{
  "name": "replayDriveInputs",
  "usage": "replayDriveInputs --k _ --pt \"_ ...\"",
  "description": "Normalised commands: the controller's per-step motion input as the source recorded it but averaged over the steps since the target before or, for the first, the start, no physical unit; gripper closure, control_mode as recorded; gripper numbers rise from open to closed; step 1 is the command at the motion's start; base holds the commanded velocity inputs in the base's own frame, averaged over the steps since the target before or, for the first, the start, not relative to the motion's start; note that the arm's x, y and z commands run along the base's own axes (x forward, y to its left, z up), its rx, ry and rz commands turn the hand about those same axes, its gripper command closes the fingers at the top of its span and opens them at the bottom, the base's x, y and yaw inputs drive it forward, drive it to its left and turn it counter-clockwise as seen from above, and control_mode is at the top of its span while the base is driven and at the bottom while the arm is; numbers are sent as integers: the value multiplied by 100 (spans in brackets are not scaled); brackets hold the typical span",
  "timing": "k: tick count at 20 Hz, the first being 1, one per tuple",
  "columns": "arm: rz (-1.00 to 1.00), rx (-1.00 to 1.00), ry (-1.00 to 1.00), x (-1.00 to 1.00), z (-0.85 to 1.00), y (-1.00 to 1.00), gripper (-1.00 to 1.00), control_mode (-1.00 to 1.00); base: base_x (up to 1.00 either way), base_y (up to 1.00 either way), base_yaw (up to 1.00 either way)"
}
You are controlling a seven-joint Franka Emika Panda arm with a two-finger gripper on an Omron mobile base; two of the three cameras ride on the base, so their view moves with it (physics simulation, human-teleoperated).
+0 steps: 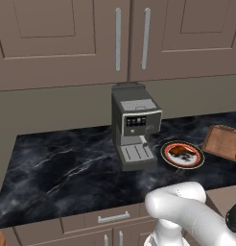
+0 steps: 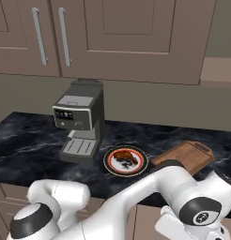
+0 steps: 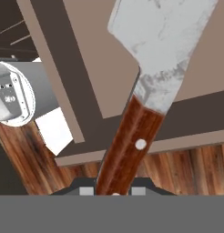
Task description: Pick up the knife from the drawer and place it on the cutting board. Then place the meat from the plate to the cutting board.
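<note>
In the hand view the knife (image 3: 130, 141) fills the middle. Its reddish-brown handle runs up from between my fingertips and its pale blade reaches the top edge. My gripper (image 3: 113, 191) is shut on the handle's lower end. Behind the knife lies the taupe drawer (image 3: 100, 54) with dark walls, and wooden floor shows below it. On the black marble counter stands the plate (image 1: 164, 153) (image 2: 108, 161) with the dark meat (image 1: 181, 152) (image 2: 124, 156) on it. The wooden cutting board (image 1: 223, 141) (image 2: 184, 158) lies just right of the plate, bare.
A grey coffee machine (image 1: 134, 127) (image 2: 80, 122) stands on the counter left of the plate. Wall cabinets with silver bar handles hang above. A shut drawer front (image 1: 113, 217) sits under the counter edge. My white arm bends low at the front of both base views.
</note>
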Motion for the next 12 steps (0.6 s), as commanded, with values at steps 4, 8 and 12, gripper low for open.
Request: replayDriveInputs --k 4,8,12 --pt "7 0 0 34 40 33 100 -100 0 0 0" --pt "13 1 0 35 23 27 100 -100 0 0 0" --pt "15 1 0 31 14 22 100 -100 0 0 0"
